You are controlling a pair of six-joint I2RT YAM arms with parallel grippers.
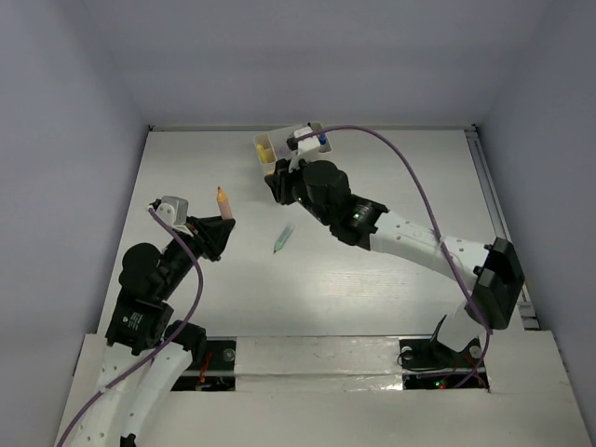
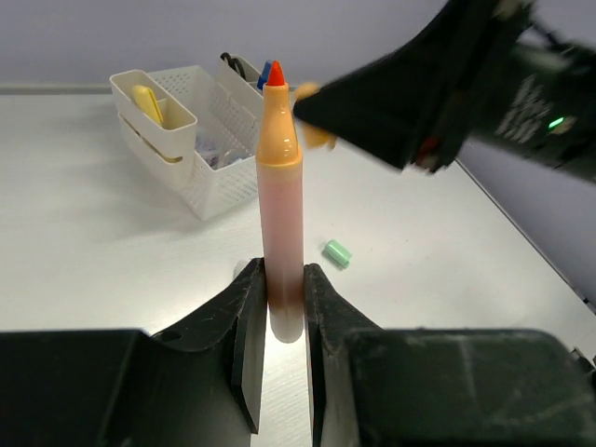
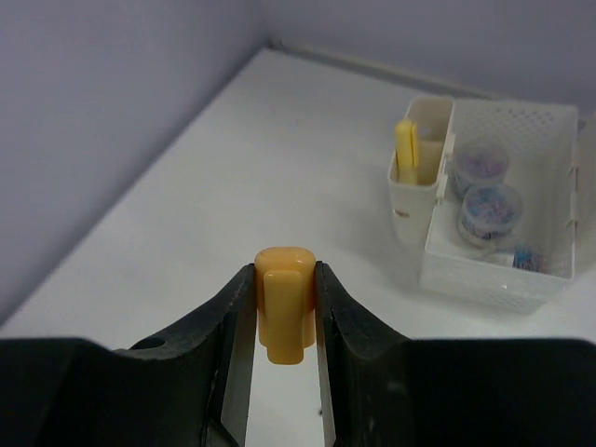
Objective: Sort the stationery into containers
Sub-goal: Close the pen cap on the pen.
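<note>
my left gripper (image 2: 282,279) clamps the orange marker (image 2: 279,186), my right gripper (image 3: 284,279) pinches an orange cap (image 3: 282,317) — just pulled off the marker, i judge; next i must carry the marker to the organizer.

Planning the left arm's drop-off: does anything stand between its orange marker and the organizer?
Partly: the right gripper, shut on a yellow cap, hangs just before the organizer, near the tip of the orange marker. The organizer's left end looks unblocked.
</note>
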